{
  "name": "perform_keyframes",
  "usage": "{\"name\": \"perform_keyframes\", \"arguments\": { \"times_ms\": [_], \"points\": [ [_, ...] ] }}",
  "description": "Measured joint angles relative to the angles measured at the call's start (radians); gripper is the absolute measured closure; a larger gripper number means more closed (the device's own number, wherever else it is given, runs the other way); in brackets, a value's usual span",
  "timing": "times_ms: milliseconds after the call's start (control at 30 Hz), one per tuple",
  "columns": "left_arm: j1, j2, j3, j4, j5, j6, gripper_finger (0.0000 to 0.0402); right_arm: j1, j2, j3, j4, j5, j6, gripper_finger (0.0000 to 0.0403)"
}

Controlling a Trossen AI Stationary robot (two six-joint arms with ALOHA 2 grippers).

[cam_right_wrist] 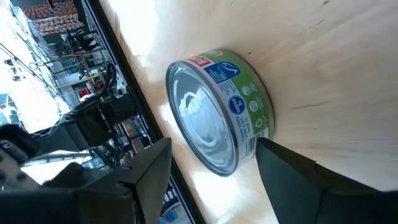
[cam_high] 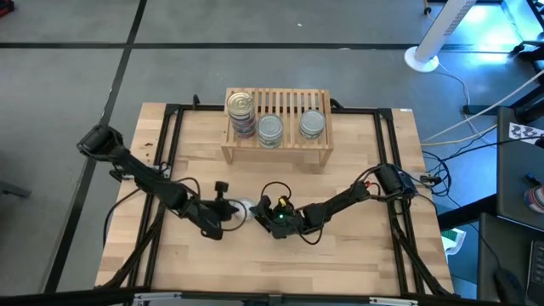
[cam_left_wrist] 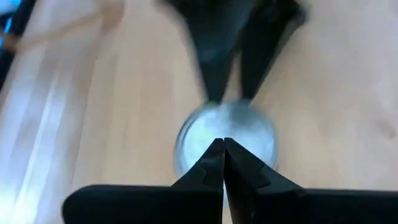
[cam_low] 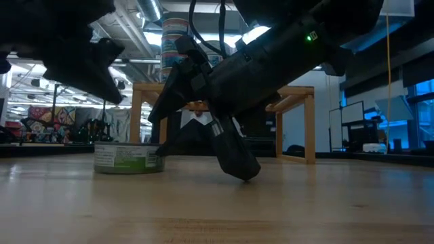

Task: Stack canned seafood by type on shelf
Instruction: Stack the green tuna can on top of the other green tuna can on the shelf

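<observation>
Item: green-labelled tin (cam_right_wrist: 217,109), silver lid, lying flat on the wooden surface (cam_high: 340,255) near its middle, well apart from the shelf (cam_high: 277,127). In the low view the same tin (cam_low: 129,157) sits level, label facing the camera.

Right gripper (cam_high: 270,214): down at the tin, fingers apart. In the right wrist view one finger stands on each side of the tin wall with a gap showing at the left one, so the tin does not look clamped yet.

Left gripper (cam_left_wrist: 222,163): just beside the tin on the opposite side, fingers pressed together with nothing between them, tips hanging over the lid. Whether they touch the lid cannot be told.

Shelf contents: a tall stack of tins with blue-red labels (cam_high: 240,110) at one end of the slatted top, a silver-lidded tin (cam_high: 270,130) beside it, and another silver-lidded tin (cam_high: 312,124) further along. Their side colours are not legible from above.

Step in hand, as judged: grasping the green tin for transfer.

Handling notes:
- Centre the fingers across the widest part of the tin before closing; an off-centre squeeze on a round wall is likely to push it out sideways.
- Grip low on the short wall, tips near the surface.
- Clear the left gripper before lifting, to avoid collision.
- Lift well above the shelf top, since the tall stack could be knocked.
- Match the label to the right pile before lowering.
</observation>
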Motion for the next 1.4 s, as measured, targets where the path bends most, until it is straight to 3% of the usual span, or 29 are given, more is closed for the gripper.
{"name": "perform_keyframes", "arguments": {
  "times_ms": [167, 267, 367, 533, 933, 1167, 1400],
  "points": [
    [0.026, -0.045, 0.0, -0.236, -0.009, -0.209, 0.0401, 0.0, 0.0, 0.0, -0.001, -0.004, 0.0, 0.0166],
    [0.05, -0.04, 0.0, -0.299, 0.052, -0.28, 0.0401, 0.0, 0.0, 0.0, -0.001, -0.008, -0.001, 0.0166],
    [0.072, -0.031, 0.0, -0.298, 0.114, -0.286, 0.0401, 0.0, 0.0, 0.0, 0.0, -0.009, -0.002, 0.0166],
    [0.103, -0.031, 0.0, -0.235, 0.124, -0.334, 0.0395, 0.0, 0.0, 0.0, -0.001, -0.011, -0.013, 0.0166],
    [0.256, -0.031, 0.0, -0.213, 0.335, -0.541, 0.0276, 0.002, 0.0, -0.001, -0.002, -0.031, -0.059, 0.0166],
    [0.316, -0.031, 0.0, -0.213, 0.475, -0.613, 0.0271, 0.002, 0.0, -0.001, 0.0, -0.038, -0.085, 0.0166],
    [0.353, -0.031, 0.0, -0.211, 0.498, -0.623, 0.027, 0.002, 0.0, -0.001, 0.007, -0.041, -0.126, 0.0166]
  ]
}}
